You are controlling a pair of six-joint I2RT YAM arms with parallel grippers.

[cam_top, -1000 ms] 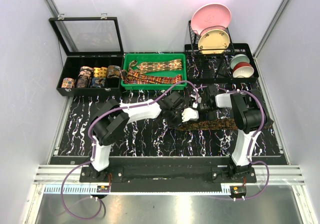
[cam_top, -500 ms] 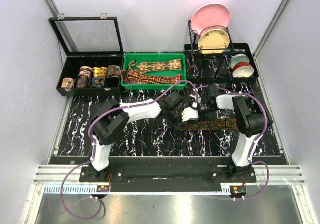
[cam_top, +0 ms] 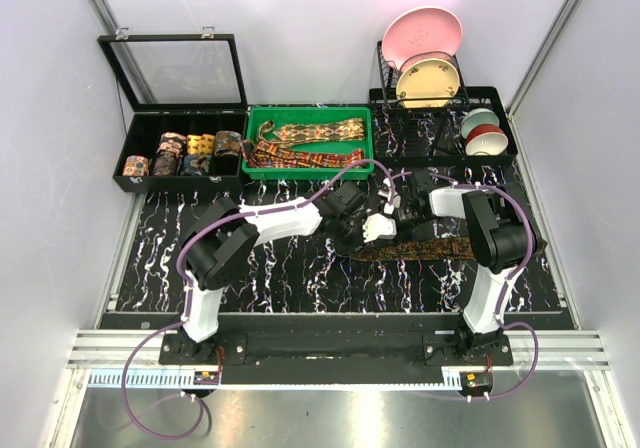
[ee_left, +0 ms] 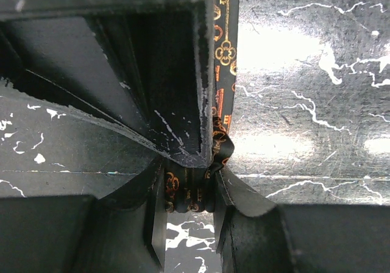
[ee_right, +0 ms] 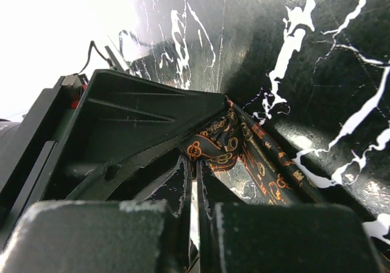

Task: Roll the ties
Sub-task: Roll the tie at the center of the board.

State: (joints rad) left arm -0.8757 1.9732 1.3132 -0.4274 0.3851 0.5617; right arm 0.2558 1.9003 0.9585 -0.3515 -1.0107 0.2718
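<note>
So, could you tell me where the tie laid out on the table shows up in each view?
Top external: laid-out tie flat, right of centre.
Left wrist: pinched at bottom centre, strip running upward.
Right wrist: bunched at centre.
Shared landmark: white-veined black tabletop.

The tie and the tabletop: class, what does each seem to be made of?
The tie: patterned woven cloth, matte; it bunches into soft folds. The tabletop: glossy black marble-look, white veins, bright glare; stone or laminate, unclear.

Dark tie (ee_left: 224,52) with orange-gold keys, black table (cam_top: 290,273) veined white, green tray (cam_top: 300,174), pink plate (cam_top: 420,30)
</note>
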